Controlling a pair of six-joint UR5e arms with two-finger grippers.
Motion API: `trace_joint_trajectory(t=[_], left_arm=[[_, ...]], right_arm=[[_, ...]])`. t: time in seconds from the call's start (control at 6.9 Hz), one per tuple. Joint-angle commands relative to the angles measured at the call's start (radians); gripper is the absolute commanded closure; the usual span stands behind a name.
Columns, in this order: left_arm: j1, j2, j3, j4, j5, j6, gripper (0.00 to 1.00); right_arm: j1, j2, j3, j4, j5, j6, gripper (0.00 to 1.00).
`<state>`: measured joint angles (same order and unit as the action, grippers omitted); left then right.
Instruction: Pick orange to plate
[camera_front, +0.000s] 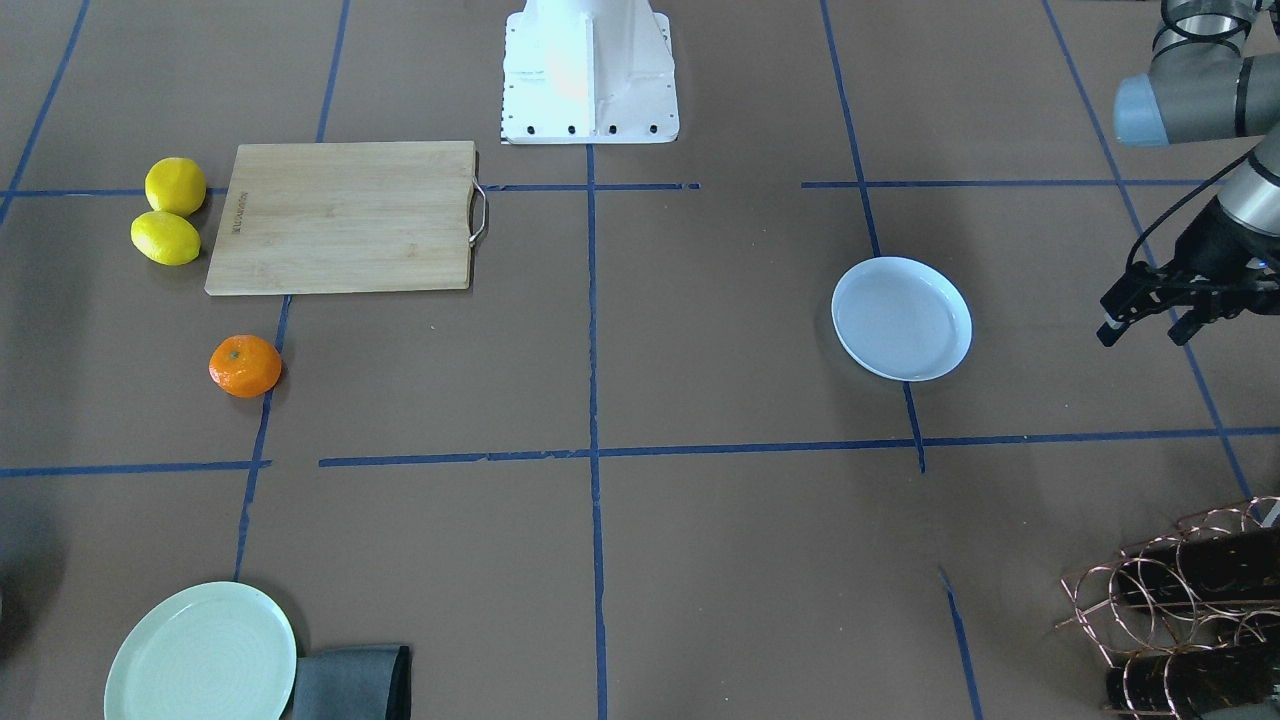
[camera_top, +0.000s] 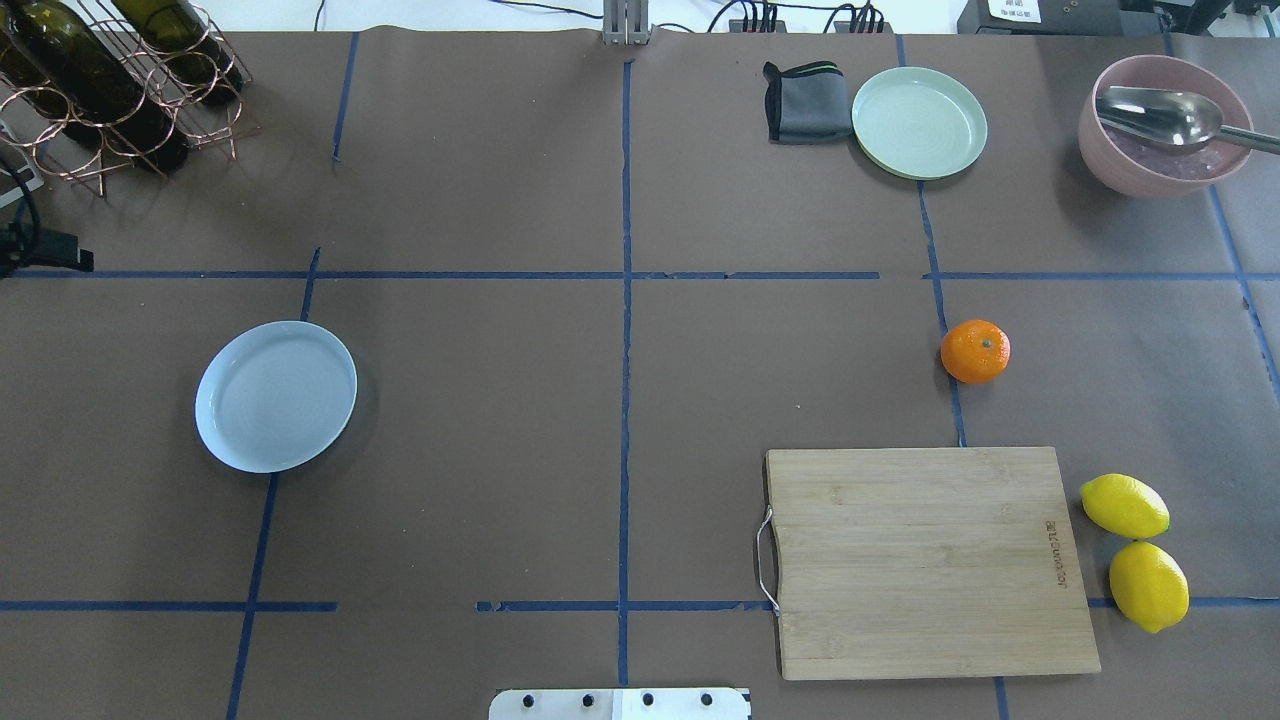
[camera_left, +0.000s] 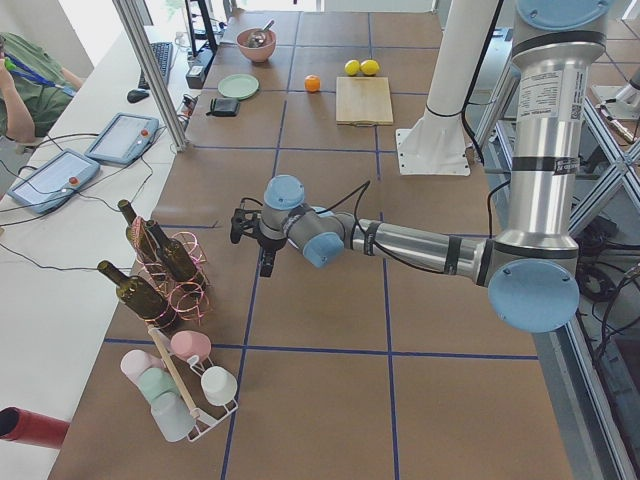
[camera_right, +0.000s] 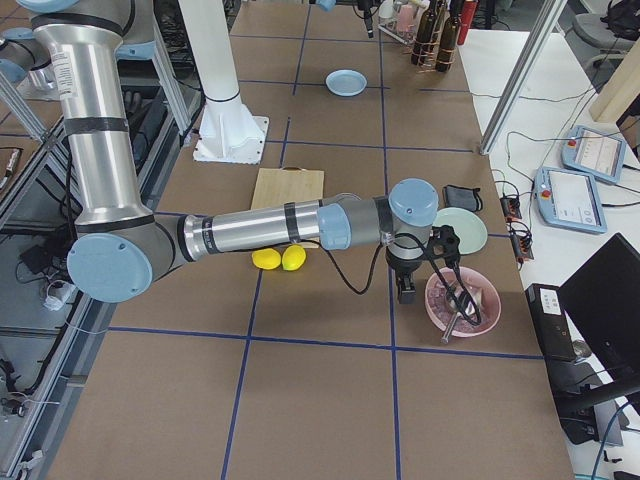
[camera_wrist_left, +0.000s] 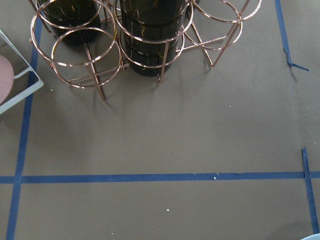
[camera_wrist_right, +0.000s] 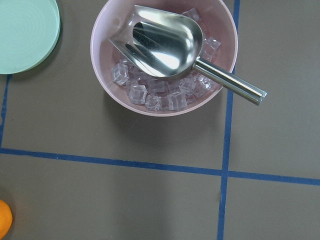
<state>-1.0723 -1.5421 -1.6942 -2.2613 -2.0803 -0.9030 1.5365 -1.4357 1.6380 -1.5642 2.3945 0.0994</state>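
The orange (camera_top: 975, 351) lies alone on the brown table, a little beyond the cutting board; it also shows as orange (camera_front: 245, 365) and as a sliver at the right wrist view's lower left edge (camera_wrist_right: 4, 225). The pale bluish-white plate (camera_top: 276, 395) sits empty on the robot's left side, also seen as plate (camera_front: 902, 318). My left gripper (camera_front: 1148, 328) hovers open beside that plate, holding nothing, far from the orange. My right gripper (camera_right: 404, 288) hangs by the pink bowl, near the orange; it is open.
A wooden cutting board (camera_top: 925, 560) has two lemons (camera_top: 1135, 540) beside it. A pale green plate (camera_top: 919, 122), a grey cloth (camera_top: 805, 100) and a pink bowl (camera_top: 1165, 125) of ice with a metal scoop stand at the far right. A copper wine rack (camera_top: 110, 80) holds bottles at the far left.
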Motion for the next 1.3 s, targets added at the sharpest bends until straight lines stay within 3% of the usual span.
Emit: trace_joint_trajectory(t=[0.0,0.43,1.16], left_arm=[[0.174,0.014,-0.001,-0.067,0.152,-0.193,0.0],[0.305,0.014,-0.005,-0.08,0.186,-0.286,0.0],[0.345,0.013,-0.004,-0.078,0.178,-0.278,0.09]], right_arm=[[-0.002,0.004,0.008,0.0,0.0,0.017,0.0],[-0.002,0.003,0.022,0.0,0.002,0.039,0.0],[-0.002,0.003,0.032,0.0,0.002,0.042,0.0]])
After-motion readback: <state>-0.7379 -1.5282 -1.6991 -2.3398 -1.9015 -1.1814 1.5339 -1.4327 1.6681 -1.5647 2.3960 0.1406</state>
